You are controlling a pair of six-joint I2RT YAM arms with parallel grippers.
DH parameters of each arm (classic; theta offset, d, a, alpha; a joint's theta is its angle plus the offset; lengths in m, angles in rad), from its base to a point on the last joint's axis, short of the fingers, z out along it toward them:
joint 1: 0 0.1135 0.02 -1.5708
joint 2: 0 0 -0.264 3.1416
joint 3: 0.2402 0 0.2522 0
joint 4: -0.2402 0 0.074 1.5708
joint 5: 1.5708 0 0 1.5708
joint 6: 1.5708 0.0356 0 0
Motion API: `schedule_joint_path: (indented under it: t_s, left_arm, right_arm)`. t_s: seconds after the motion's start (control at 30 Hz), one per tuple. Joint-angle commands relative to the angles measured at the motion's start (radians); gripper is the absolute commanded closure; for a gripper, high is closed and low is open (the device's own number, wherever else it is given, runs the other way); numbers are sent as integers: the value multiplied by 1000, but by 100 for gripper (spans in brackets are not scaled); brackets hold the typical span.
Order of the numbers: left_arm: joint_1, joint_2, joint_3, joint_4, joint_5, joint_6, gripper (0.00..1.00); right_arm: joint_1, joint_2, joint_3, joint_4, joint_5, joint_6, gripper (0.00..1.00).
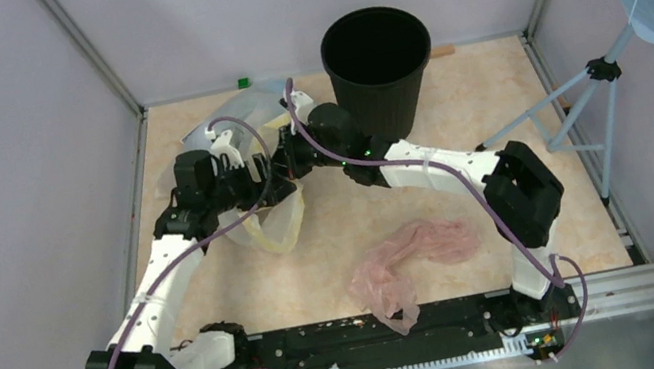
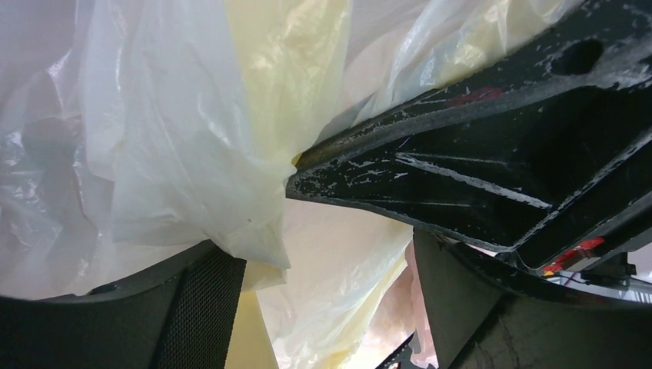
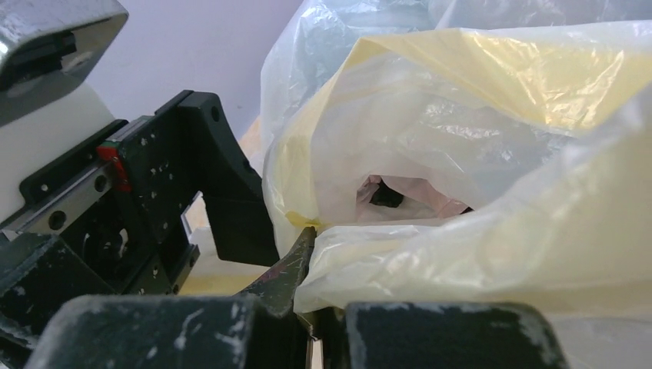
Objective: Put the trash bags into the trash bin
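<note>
The black ribbed trash bin (image 1: 377,59) stands upright at the back of the table. A pale yellow trash bag (image 1: 275,222) hangs between my two grippers, left of the bin. My right gripper (image 3: 307,238) is shut on a fold of this yellow bag (image 3: 461,154). My left gripper (image 2: 323,250) is open right beside it; the yellow film (image 2: 338,269) hangs loose between its wide-apart fingers (image 2: 192,307). A crumpled pale pink trash bag (image 1: 412,256) lies on the table in front of the arms. A clear whitish bag (image 1: 235,119) lies behind the grippers.
A pale blue perforated stand (image 1: 607,69) on thin legs occupies the right side. Grey walls close in the table on the left, back and right. A small green object (image 1: 242,84) sits at the back wall. The black rail (image 1: 380,333) runs along the near edge.
</note>
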Motion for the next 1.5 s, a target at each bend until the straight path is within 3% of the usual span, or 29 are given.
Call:
schedule_joint_path:
  t_s: [0.0, 0.1, 0.23, 0.33, 0.43, 0.57, 0.63, 0.8, 0.87, 0.97, 1.07, 1.17, 1.27, 1.33, 1.37, 1.47]
  left_arm:
    - [-3, -13, -16, 111, 63, 15, 15]
    - [-3, -30, -30, 137, 70, 8, 2]
    - [-3, -2, -24, 119, 13, -1, 4]
    - [-6, 32, -17, 122, -3, -10, 11]
    - [-16, 53, -6, 122, -66, -8, 33]
    - [-21, 85, 0, 131, -145, 1, 84]
    - [-22, 114, 15, 128, -180, 5, 100]
    - [-15, 219, 65, 112, -284, -20, 100]
    - [-8, 283, 81, 129, -323, -74, 100]
    - [20, 341, 22, 314, -342, -172, 100]
    - [117, 450, 65, 401, -333, -237, 100]
    - [243, 559, 207, 317, -296, -241, 100]
    - [306, 617, 322, 273, -381, -224, 100]
    - [326, 648, 378, 276, -421, -211, 100]
    - [329, 668, 411, 279, -416, -193, 100]
    - [325, 719, 520, 214, -302, -175, 100]
  right_arm:
    - [-5, -18, 8, 12, -49, 39, 100]
    - [-10, -22, 0, 11, -49, 49, 100]
    - [-17, -27, 1, 31, -81, 83, 100]
    - [-17, -31, 7, 30, -99, 100, 100]
    - [-21, -47, -2, 33, -98, 115, 100]
    - [-33, -79, -38, 55, -101, 133, 99]
    - [-40, -100, -61, 54, -85, 128, 87]
    - [-43, -211, -179, 48, 53, 74, 58]
    - [-43, -263, -228, 52, 118, 57, 54]
    - [-44, -316, -257, 30, 159, 29, 53]
    - [-44, -360, -275, -37, 181, 0, 53]
    - [-44, -422, -328, -108, 202, -41, 51]
    - [-43, -513, -413, -186, 254, -60, 40]
    - [-43, -583, -473, -240, 288, -60, 34]
    - [-43, -615, -495, -278, 317, -43, 21]
    - [-43, -706, -533, -471, 486, 89, 17]
